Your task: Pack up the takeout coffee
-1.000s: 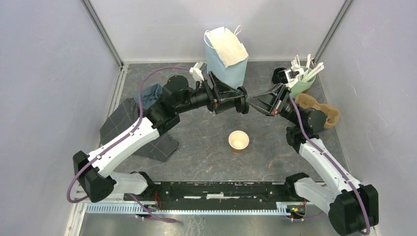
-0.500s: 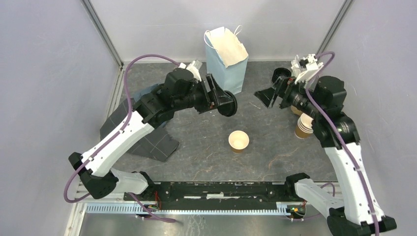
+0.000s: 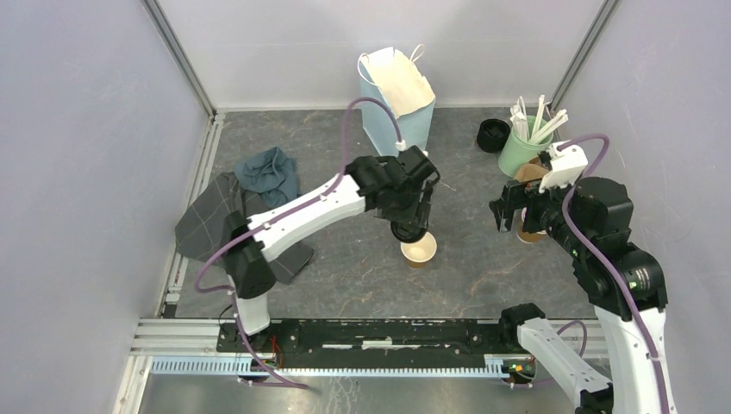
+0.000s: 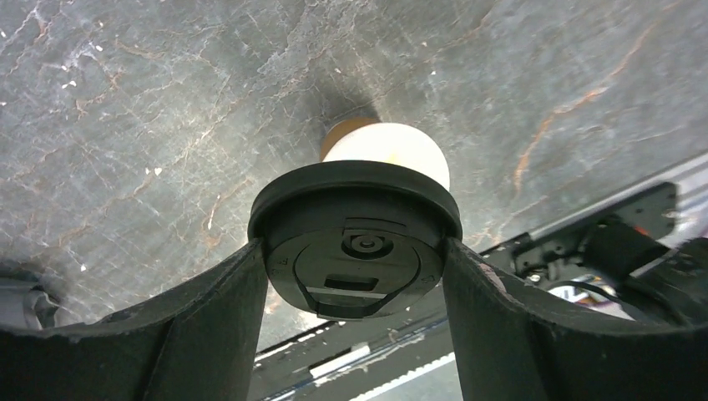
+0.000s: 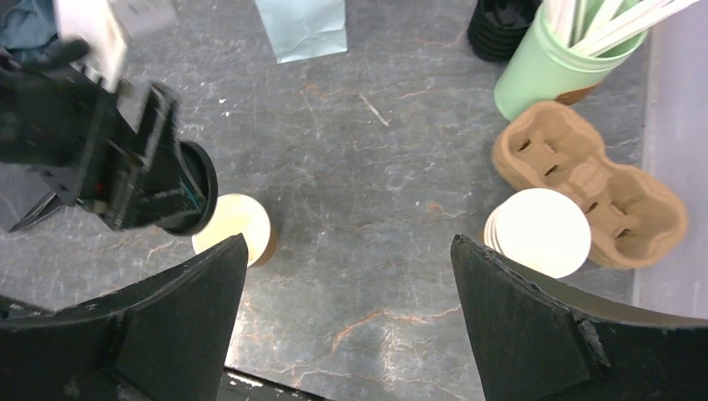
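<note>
The left pincer (image 4: 352, 255) now pinches the black lid (image 4: 355, 200) just over the open cup (image 3: 419, 251) in the middle of the counter (image 3: 345, 276), perhaps not yet touching its rim. The right pincer (image 5: 348, 251) has spread wide and backed away, so capping comes next.

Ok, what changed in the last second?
The right claw let go of the lid and pulled back to the right, open. The left claw, gripping the lid, swung it down to just above the cup. Cup and bag stayed put.
</note>
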`<state>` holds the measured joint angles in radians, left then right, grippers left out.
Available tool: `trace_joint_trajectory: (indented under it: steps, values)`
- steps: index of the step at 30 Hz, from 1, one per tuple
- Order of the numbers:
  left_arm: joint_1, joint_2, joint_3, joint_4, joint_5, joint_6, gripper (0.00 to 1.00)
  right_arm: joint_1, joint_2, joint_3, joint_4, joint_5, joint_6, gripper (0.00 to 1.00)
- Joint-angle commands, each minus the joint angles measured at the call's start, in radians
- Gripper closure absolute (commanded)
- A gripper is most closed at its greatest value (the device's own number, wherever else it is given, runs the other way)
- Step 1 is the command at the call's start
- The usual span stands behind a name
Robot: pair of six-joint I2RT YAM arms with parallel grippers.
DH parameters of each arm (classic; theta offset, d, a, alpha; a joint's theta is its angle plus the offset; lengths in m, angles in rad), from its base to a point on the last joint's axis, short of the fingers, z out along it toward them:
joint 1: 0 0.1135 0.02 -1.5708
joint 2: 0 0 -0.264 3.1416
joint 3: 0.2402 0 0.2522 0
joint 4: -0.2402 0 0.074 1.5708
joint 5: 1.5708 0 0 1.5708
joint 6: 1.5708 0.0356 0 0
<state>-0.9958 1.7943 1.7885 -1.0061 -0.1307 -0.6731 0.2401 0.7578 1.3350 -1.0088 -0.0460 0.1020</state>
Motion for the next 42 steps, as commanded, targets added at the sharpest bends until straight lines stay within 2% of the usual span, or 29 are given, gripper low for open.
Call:
trace_joint_trajectory:
  steps: [1,4,8,17,24,42]
  values:
    - [-0.031,0.103,0.125,-0.104,-0.053,0.118,0.35,-0.001,0.002,0.049,0.052,0.084,-0.031,0.02]
    - [-0.047,0.167,0.171,-0.125,-0.023,0.135,0.35,-0.001,0.003,0.06,0.078,0.105,-0.05,0.02]
    - [-0.06,0.237,0.209,-0.152,0.011,0.153,0.36,-0.002,-0.041,-0.005,0.14,0.149,-0.071,0.02]
    - [-0.061,0.273,0.253,-0.193,0.036,0.17,0.34,0.03,-0.029,-0.011,0.178,0.155,-0.094,0.02]
    - [-0.061,0.331,0.344,-0.228,0.06,0.194,0.34,0.043,-0.016,-0.024,0.192,0.168,-0.093,0.02]
    - [-0.064,0.359,0.374,-0.252,0.056,0.224,0.32,0.043,-0.026,-0.066,0.206,0.153,-0.086,0.02]
